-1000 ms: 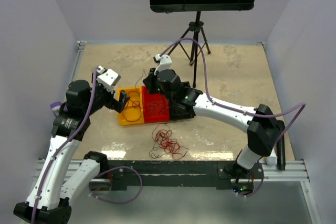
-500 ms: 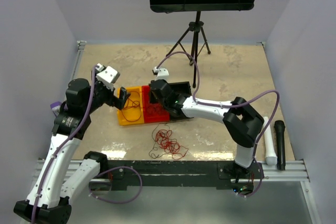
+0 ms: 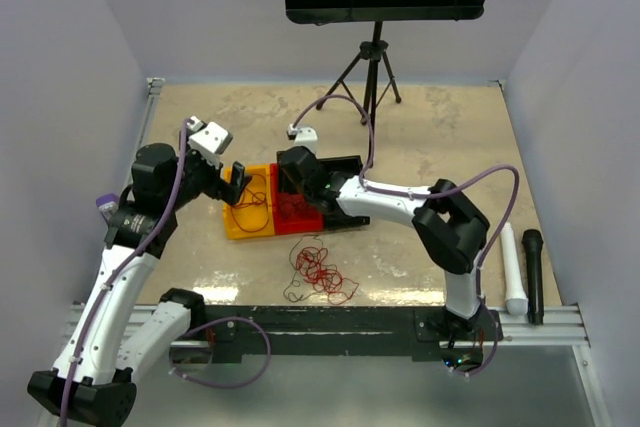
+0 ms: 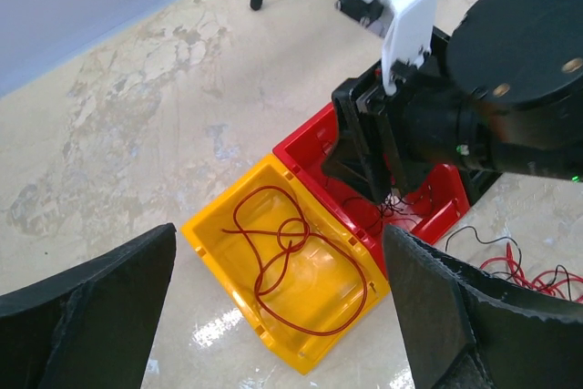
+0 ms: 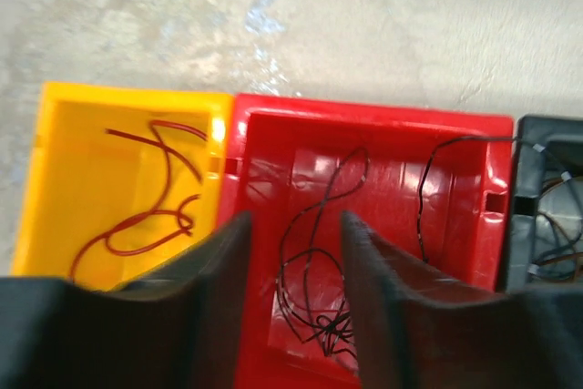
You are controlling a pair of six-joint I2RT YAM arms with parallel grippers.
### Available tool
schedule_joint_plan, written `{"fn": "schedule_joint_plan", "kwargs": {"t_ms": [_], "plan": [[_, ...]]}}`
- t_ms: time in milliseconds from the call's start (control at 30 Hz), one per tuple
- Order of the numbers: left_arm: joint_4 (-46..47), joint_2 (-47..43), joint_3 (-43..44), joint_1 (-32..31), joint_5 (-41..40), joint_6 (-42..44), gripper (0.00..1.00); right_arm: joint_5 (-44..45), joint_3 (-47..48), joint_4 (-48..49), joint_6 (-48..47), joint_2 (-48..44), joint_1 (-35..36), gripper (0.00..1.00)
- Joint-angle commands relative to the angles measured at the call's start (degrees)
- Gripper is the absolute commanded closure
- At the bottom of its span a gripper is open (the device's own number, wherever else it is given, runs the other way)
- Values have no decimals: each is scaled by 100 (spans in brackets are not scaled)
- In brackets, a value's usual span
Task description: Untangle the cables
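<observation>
Marbled tabletop (image 3: 450,137); left gripper (image 4: 278,230) spread wide, right gripper (image 5: 293,225) slightly parted over black cables (image 5: 330,325) in red bin (image 5: 364,125)

Black bin (image 5: 539,225) cut off at right edge, red bin's (image 5: 364,122) near wall hidden behind right fingers (image 5: 211,302)

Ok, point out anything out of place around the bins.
One dark wire drapes over the wall between the red bin and the black bin, lying partly in each. A tangle sits loose on the table in front.
</observation>
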Motion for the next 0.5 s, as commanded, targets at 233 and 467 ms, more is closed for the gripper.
{"fn": "schedule_joint_plan", "kwargs": {"t_ms": [233,467], "plan": [[156,80,247,41,351,36,0,-526,-405,-153,-138,-1882,10,30],[120,124,283,41,421,177,0,-396,-2223,-398,475,-3298,1115,30]]}}
